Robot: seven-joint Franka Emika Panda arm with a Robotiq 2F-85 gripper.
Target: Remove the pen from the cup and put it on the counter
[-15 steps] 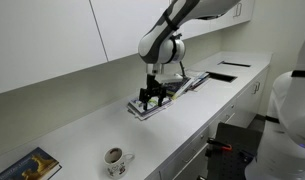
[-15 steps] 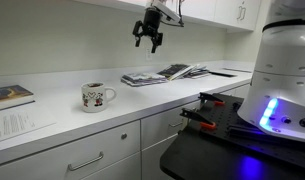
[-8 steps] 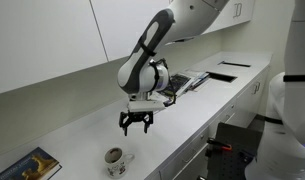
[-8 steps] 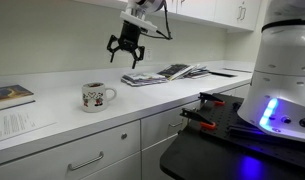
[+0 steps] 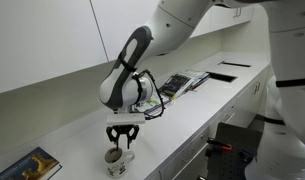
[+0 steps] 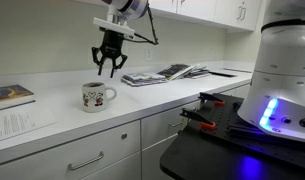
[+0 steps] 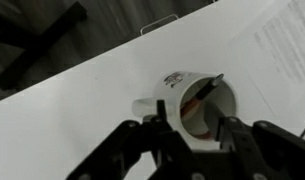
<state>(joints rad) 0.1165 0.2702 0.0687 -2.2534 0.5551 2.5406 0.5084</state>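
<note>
1. Gripper (image 5: 122, 144): fingers part open, holding nothing, hangs just above cup (image 5: 115, 160).
2. Cup: white mug w/ dark marks, side handle, dark inside; upright on white counter (image 6: 52, 116).
3. Pen (image 7: 200, 94): thin dark-reddish stick, leans inside cup, top end at rim.

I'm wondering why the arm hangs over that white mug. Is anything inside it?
Yes: in the wrist view a thin reddish pen leans inside the mug, its upper end at the rim. The gripper covers part of the dark inside, so the bottom is hidden.
</note>
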